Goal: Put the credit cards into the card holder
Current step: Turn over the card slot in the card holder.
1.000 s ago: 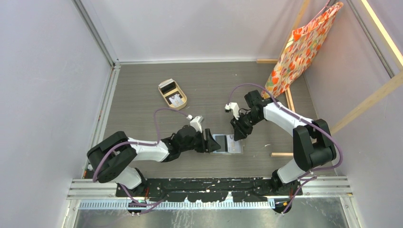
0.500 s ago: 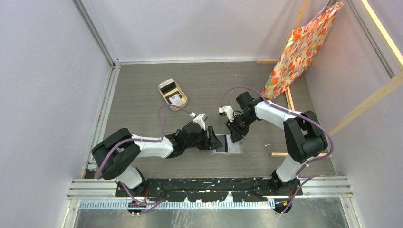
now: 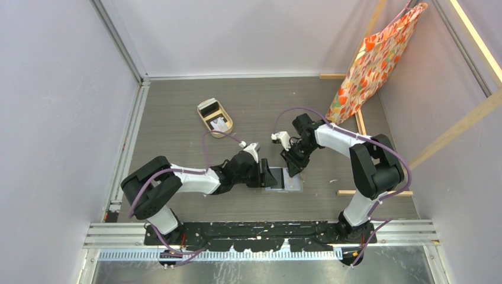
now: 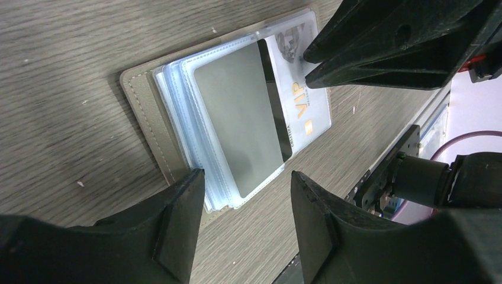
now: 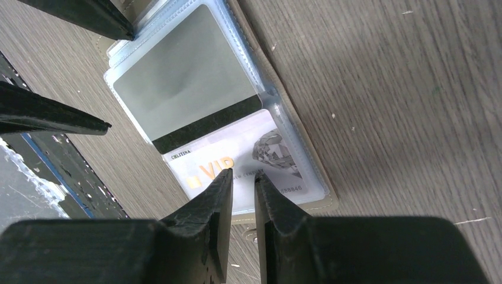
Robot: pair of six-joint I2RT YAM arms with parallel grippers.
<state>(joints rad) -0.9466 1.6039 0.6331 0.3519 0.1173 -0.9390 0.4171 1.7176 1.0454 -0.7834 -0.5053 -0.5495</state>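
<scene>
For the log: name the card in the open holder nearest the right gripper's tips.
The pale VIP card with the diamond print; the grey card with the black stripe lies beyond it, toward the left gripper.

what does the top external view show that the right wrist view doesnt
Only top external: the tan tray with a dark and a pale item in it, and the patterned bag hanging at the far right. Only right wrist: fine detail, a pale card printed VIP with a diamond picture, and a grey card with a black stripe. Both: the open card holder lying on the table, with the left gripper and right gripper at it.
</scene>
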